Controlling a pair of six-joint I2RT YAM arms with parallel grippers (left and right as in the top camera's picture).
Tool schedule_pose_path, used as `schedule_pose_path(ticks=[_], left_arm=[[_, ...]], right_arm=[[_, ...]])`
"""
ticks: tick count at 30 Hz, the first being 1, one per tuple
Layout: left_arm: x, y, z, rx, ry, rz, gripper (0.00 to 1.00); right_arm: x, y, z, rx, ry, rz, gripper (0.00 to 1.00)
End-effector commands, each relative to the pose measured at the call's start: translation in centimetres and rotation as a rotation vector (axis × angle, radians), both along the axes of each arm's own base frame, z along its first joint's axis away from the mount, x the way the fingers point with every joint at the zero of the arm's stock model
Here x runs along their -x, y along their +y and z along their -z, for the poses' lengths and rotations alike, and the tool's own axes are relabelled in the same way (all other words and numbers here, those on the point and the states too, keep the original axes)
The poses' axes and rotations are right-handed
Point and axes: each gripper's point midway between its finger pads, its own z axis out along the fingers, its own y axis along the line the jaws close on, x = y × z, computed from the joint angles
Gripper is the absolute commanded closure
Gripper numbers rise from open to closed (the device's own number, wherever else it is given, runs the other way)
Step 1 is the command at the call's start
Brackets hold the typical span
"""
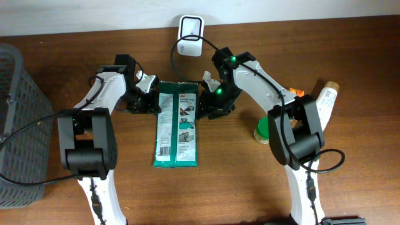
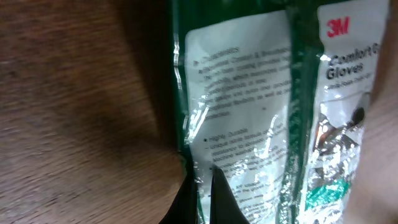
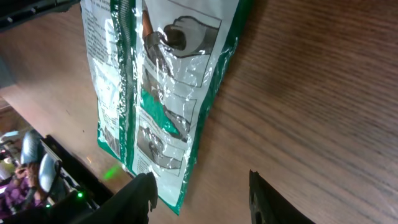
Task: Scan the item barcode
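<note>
While lying flat and label-up at mid tabletop [image 1: 250,187], the green 3M gloves packet [image 1: 178,125] is pinched at its upper left edge by the left tool [image 2: 202,199], which is clenched on the film. A barcode [image 1: 164,150] is seen near the packet's lower left corner. The right tool [image 3: 199,193] is held just beside the upper right edge, fingers spread, nothing gripped. Noted farther out: white device [image 1: 189,28] behind the packet; grey mesh basket [image 1: 19,125] far left; round green-topped item [image 1: 262,131] and white bottle [image 1: 326,100] at right.
</note>
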Motion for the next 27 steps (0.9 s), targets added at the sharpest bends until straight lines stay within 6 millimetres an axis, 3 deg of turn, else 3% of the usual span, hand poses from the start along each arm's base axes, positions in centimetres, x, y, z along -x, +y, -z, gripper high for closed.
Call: schedule_pose_path(ticks=[1, 4, 8, 13, 17, 21, 24, 27], left_arm=[[0.2, 0.6, 1.7, -0.034, 0.045, -0.052, 1.0], [0.5, 0.6, 3.4, -0.037, 0.093, -0.084, 1.0], [0.8, 0.6, 4.1, -0.039, 0.111, -0.084, 1.0], [0.8, 0.6, 4.1, -0.039, 0.111, -0.084, 1.0], [0.8, 0.6, 4.1, -0.039, 0.112, -0.084, 1.0], [0.8, 0.6, 4.1, -0.039, 0.112, -0.084, 1.0], [1.0, 0.6, 4.1, -0.04, 0.119, -0.084, 1.0], [1.2, 0.6, 4.1, -0.04, 0.127, -0.083, 1.0]], right_arm=[[0.9, 0.2, 1.1, -0.036, 0.028, -0.01, 0.53], [1.8, -0.1, 2.5, -0.032, 0.059, 0.001, 0.53], [2.2, 0.6, 3.9, -0.057, 0.078, 0.043, 0.53], [3.3, 3.4, 6.3, -0.067, 0.1, 0.118, 0.46], [5.2, 7.3, 7.9, -0.086, 0.102, 0.152, 0.46], [2.4, 8.5, 6.9, -0.163, 0.003, 0.172, 0.47], [-0.8, 7.7, 5.6, -0.201, -0.059, 0.214, 0.56], [-3.3, 6.7, 4.8, -0.225, -0.096, 0.268, 0.56]])
